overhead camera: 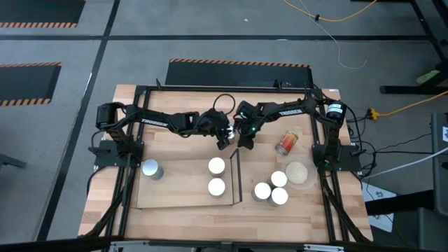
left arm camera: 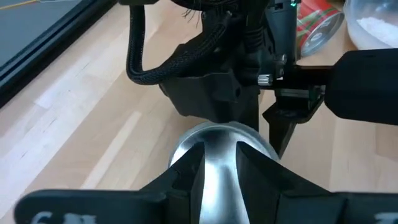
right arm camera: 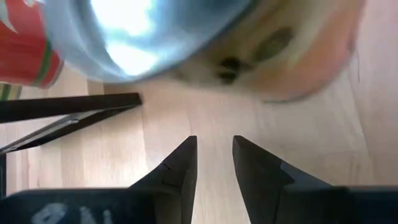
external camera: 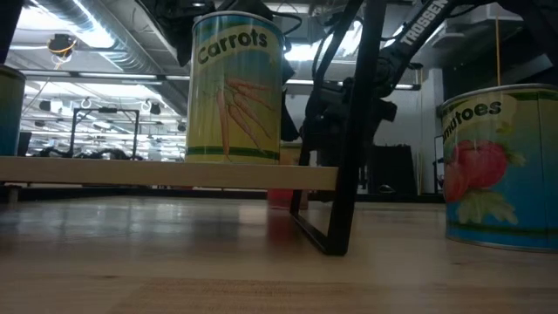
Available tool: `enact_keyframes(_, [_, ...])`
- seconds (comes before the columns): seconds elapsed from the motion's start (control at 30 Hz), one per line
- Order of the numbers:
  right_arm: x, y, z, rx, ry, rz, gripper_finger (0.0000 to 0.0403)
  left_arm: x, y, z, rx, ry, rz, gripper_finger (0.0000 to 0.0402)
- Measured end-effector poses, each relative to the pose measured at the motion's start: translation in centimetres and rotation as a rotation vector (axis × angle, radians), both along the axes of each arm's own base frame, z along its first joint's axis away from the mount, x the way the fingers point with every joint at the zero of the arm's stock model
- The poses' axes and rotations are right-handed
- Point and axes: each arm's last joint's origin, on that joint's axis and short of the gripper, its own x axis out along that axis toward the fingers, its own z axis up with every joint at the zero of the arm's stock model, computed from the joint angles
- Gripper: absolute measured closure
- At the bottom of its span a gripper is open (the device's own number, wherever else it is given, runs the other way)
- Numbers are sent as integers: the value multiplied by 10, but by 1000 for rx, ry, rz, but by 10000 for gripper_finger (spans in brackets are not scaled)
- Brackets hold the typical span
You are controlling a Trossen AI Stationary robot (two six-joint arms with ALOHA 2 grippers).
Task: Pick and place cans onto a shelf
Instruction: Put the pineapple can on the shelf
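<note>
A silvery-topped can (left arm camera: 217, 132) sits just beyond the shelf's far edge, mostly hidden under my left gripper (overhead camera: 224, 138). My left gripper's fingers (left arm camera: 219, 149) are close together over it. My right gripper (overhead camera: 244, 140) is beside it, empty, its fingers close together above bare wood (right arm camera: 214, 142). A blurred can with a silvery end and yellow-orange side (right arm camera: 186, 37) shows close ahead of it. The pale shelf board (overhead camera: 178, 192) has a black frame (overhead camera: 238, 175) at its right end. The shelf carries three upright cans (overhead camera: 152, 169) (overhead camera: 216, 166) (overhead camera: 216, 187). My left gripper's fingers (left arm camera: 249, 168) lie over the can's silvery surface (left arm camera: 217, 127), which shows between them and on both sides. They slant down from the table's left. I cannot tell whether they touch it.
Three upright cans (overhead camera: 262, 190) (overhead camera: 278, 179) (overhead camera: 278, 197) stand right of the frame. A red can (overhead camera: 287, 143) lies on its side behind them, beside a beige dish (overhead camera: 299, 173). The two arms' grippers are very close together. The low view shows a carrots can (external camera: 235, 87) and a tomatoes can (external camera: 501, 166).
</note>
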Motion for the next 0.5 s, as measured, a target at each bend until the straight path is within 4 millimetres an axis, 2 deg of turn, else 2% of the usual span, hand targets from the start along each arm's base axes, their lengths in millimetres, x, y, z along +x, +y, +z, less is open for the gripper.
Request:
enact_keyframes(0.23, [-5,2,-1,21,18,47,295,0,0,0,-2,-4,-1,317])
enact_keyframes(0.5, [-11,0,-1,69,15,97,295,0,-1,10,5,-53,-3,317])
